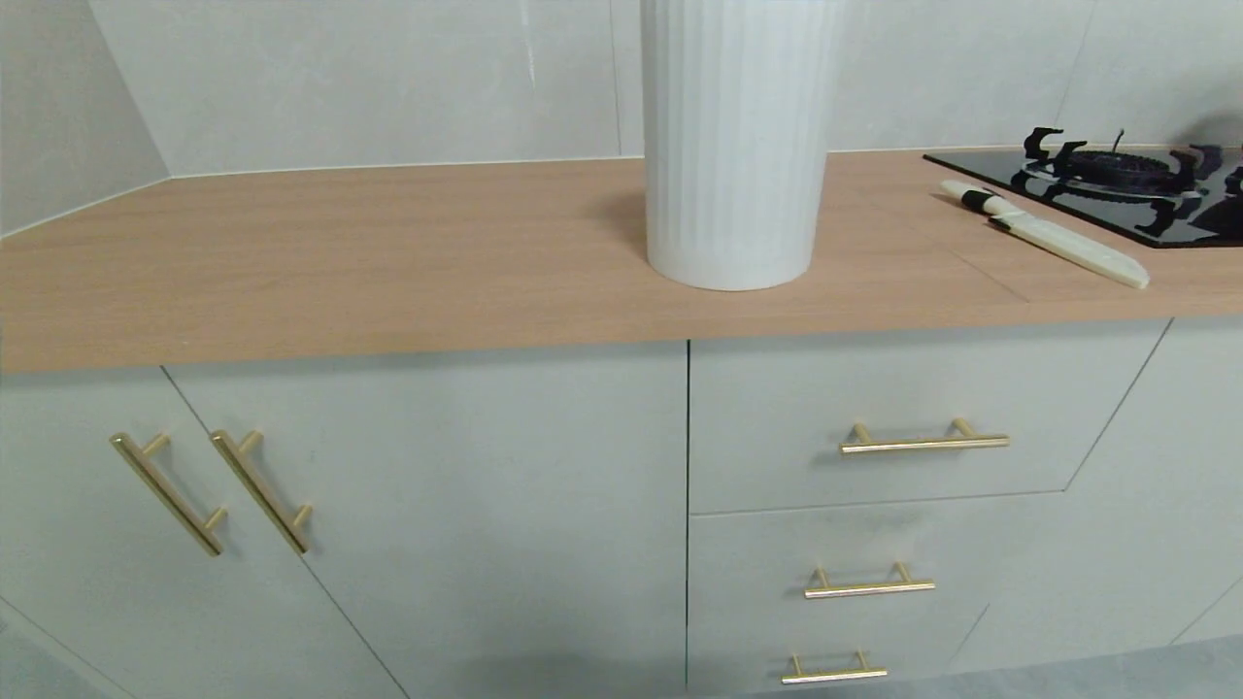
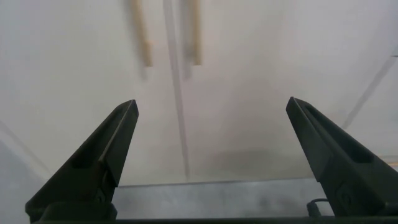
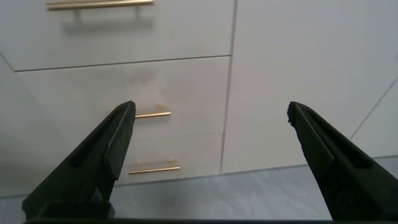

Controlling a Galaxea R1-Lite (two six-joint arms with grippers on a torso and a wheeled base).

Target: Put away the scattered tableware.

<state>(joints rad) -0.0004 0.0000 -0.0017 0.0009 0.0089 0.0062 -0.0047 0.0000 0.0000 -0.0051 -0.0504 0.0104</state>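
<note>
Cream knife (image 1: 1047,236) (black band on handle) lies on the counter (image 1: 388,262); left claw (image 2: 211,101) and right claw (image 3: 210,106) gape wide.

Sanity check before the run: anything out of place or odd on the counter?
Only the knife: it lies loose and askew on the counter, beside the hob. The white container stands upright. Nothing looks spilled or damaged.
</note>
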